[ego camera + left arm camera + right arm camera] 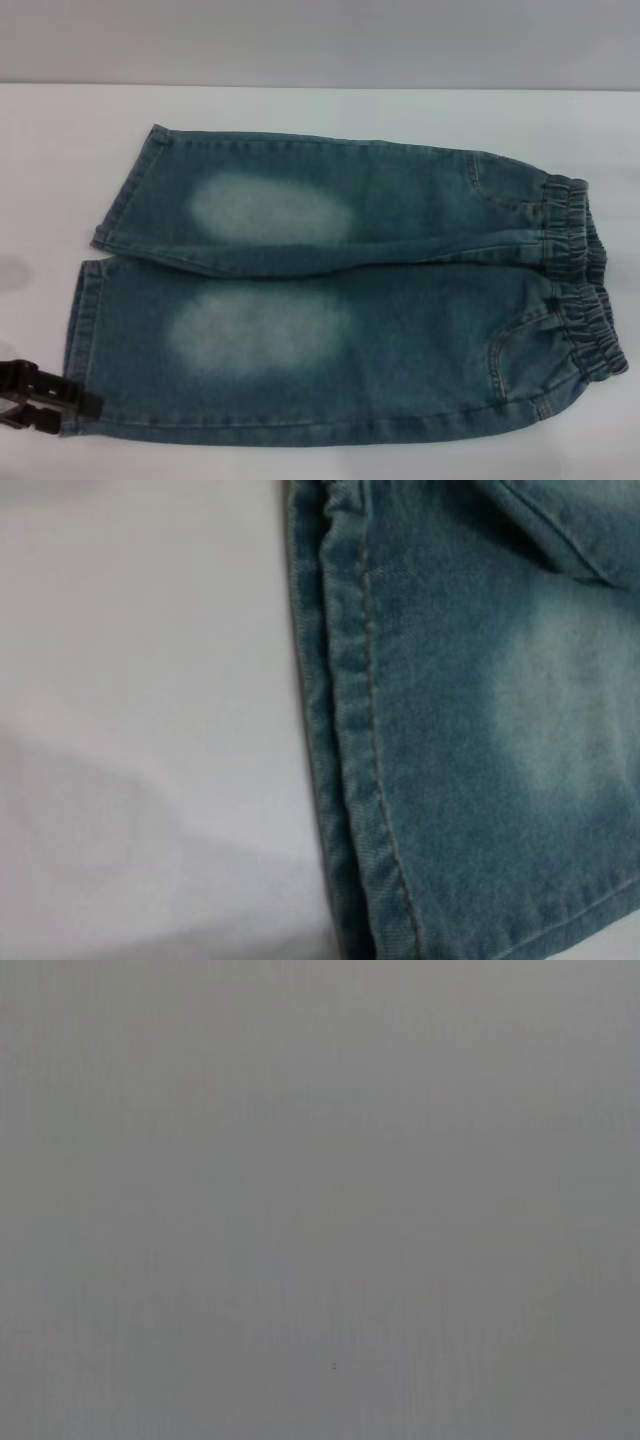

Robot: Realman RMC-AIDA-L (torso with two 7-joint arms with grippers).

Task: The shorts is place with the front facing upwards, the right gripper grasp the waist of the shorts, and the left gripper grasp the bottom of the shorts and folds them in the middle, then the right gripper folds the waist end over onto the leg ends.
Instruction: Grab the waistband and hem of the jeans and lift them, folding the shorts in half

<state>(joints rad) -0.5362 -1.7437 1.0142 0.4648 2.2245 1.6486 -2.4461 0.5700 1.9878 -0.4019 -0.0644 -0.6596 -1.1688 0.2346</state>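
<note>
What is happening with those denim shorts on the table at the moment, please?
The shorts lie flat and unfolded on the white table, elastic waist toward the robot's right, hemmed leg ends toward its left. The left hand is at the near leg's hem corner, ready to take hold. The right hand is not in view, so folding has not started.

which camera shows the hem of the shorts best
The left wrist view: the hem runs down its middle close up, stitching plain. The head view shows both leg hems small, with the left gripper at the near one. The right wrist view shows none.
</note>
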